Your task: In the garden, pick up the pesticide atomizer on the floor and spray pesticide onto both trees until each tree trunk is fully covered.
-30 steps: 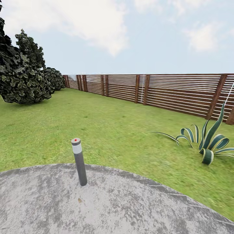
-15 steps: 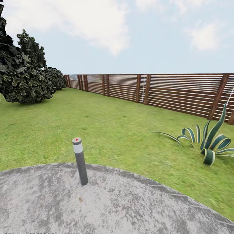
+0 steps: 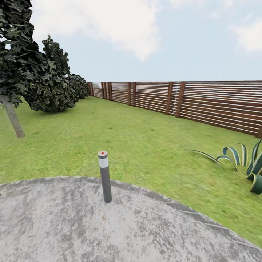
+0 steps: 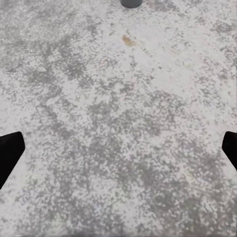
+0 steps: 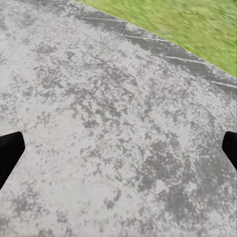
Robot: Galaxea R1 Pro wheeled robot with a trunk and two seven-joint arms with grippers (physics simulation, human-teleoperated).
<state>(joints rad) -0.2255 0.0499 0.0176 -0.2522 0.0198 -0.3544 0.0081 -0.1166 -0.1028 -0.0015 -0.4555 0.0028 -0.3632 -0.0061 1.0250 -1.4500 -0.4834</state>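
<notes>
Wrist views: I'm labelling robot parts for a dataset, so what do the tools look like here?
Little shows. In each wrist view the tool's two fingertips are plain matte black, blunt wedge shapes poking in from opposite edges over the grey floor. No cables, markings or arm links are visible.

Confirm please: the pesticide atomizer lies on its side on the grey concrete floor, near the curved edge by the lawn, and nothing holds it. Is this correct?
Not quite. The pesticide atomizer does not lie on its side; it stands upright, as the head view shows. The rest holds: it is on the grey concrete floor, near the curved edge by the lawn, and nothing holds it.
</notes>
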